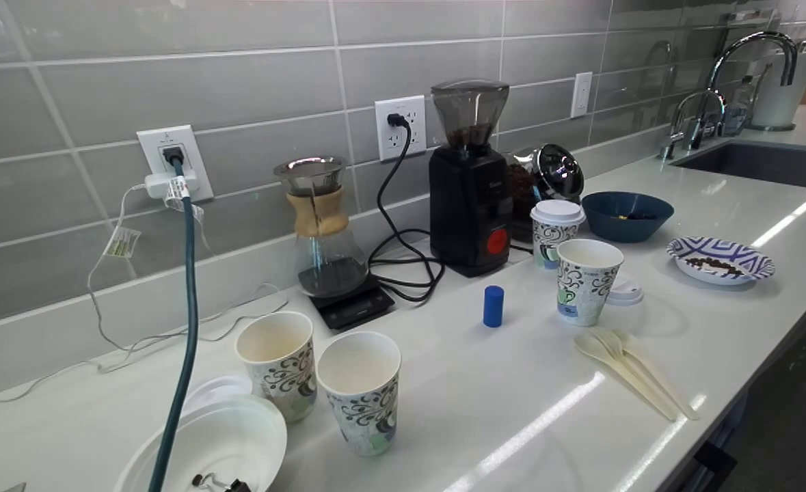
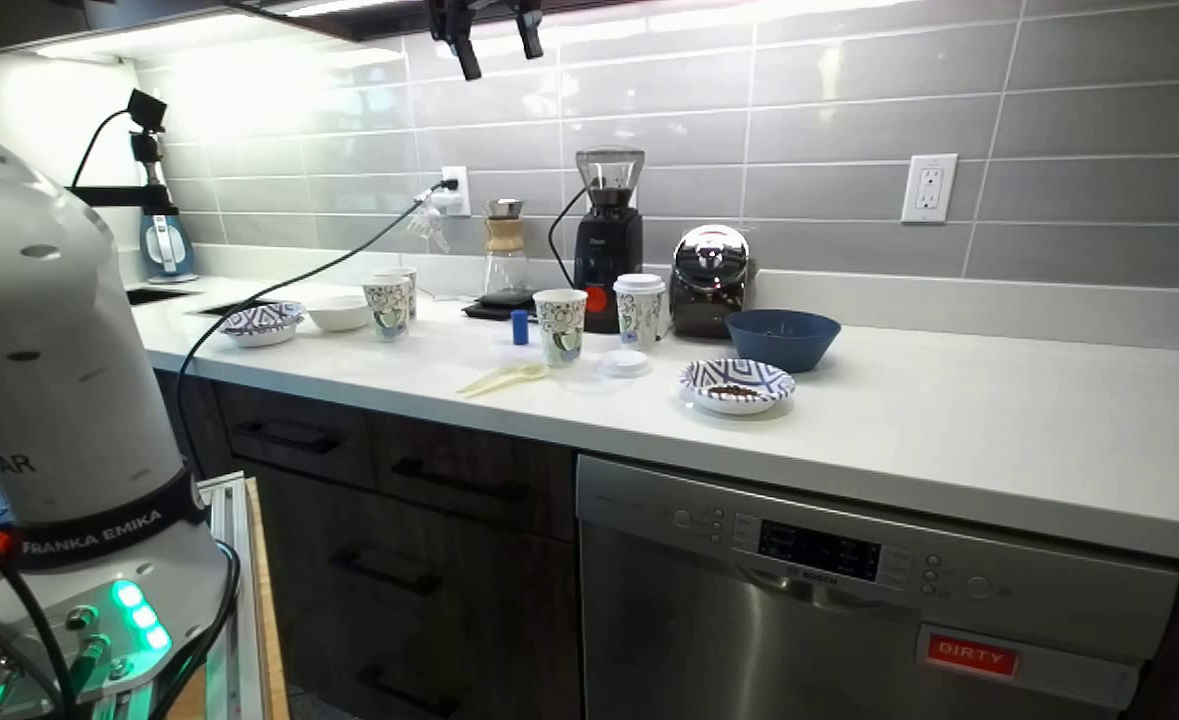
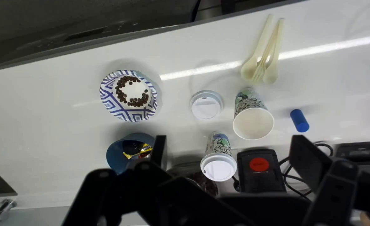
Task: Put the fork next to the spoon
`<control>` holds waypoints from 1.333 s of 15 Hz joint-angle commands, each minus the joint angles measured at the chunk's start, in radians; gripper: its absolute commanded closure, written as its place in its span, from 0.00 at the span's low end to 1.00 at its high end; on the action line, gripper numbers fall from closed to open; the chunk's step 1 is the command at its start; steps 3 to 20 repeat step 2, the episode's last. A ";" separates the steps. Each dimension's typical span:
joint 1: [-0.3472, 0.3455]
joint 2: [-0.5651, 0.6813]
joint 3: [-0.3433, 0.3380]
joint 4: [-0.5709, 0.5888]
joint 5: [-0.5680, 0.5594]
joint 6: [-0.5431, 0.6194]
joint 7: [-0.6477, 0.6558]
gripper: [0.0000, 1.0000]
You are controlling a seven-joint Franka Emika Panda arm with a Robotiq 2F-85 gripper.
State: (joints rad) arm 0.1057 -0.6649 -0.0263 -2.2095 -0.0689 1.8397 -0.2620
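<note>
The pale cream fork (image 3: 260,69) lies on the counter between two similar pale spoons. One spoon (image 3: 250,66) lies on one side and another spoon (image 3: 271,72) on the other. The three overlap or touch, handles pointing to the counter's front edge. In an exterior view the fork (image 1: 609,339) is in the middle, with a spoon (image 1: 593,346) and the second spoon (image 1: 655,372) beside it. In an exterior view they merge into one pale bundle. My gripper (image 3: 229,139) is wide open and empty; an exterior view shows it (image 2: 499,55) high above the counter.
An open paper cup (image 3: 254,122) stands by the utensil heads. A lid (image 3: 206,105), a lidded cup (image 3: 218,157), a blue cylinder (image 3: 299,121), a patterned bowl of beans (image 3: 106,91) and a blue bowl (image 2: 784,340) are nearby. The tall grinder (image 1: 471,205) stands by the wall.
</note>
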 commanded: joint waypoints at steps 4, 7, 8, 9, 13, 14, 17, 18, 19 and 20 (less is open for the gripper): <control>-0.003 0.002 0.003 0.004 0.002 -0.002 -0.001 0.00; -0.003 0.002 0.003 0.004 0.002 -0.002 -0.001 0.00; -0.003 0.002 0.003 0.004 0.002 -0.002 -0.001 0.00; -0.003 0.002 0.003 0.004 0.002 -0.002 -0.001 0.00; -0.003 0.002 0.003 0.004 0.002 -0.002 -0.001 0.00; -0.003 0.002 0.003 0.004 0.002 -0.002 -0.001 0.00; -0.003 0.002 0.003 0.004 0.002 -0.002 -0.001 0.00; -0.003 0.002 0.003 0.004 0.002 -0.002 -0.001 0.00; -0.003 0.002 0.003 0.004 0.002 -0.002 -0.001 0.00; -0.003 0.002 0.003 0.004 0.002 -0.002 -0.001 0.00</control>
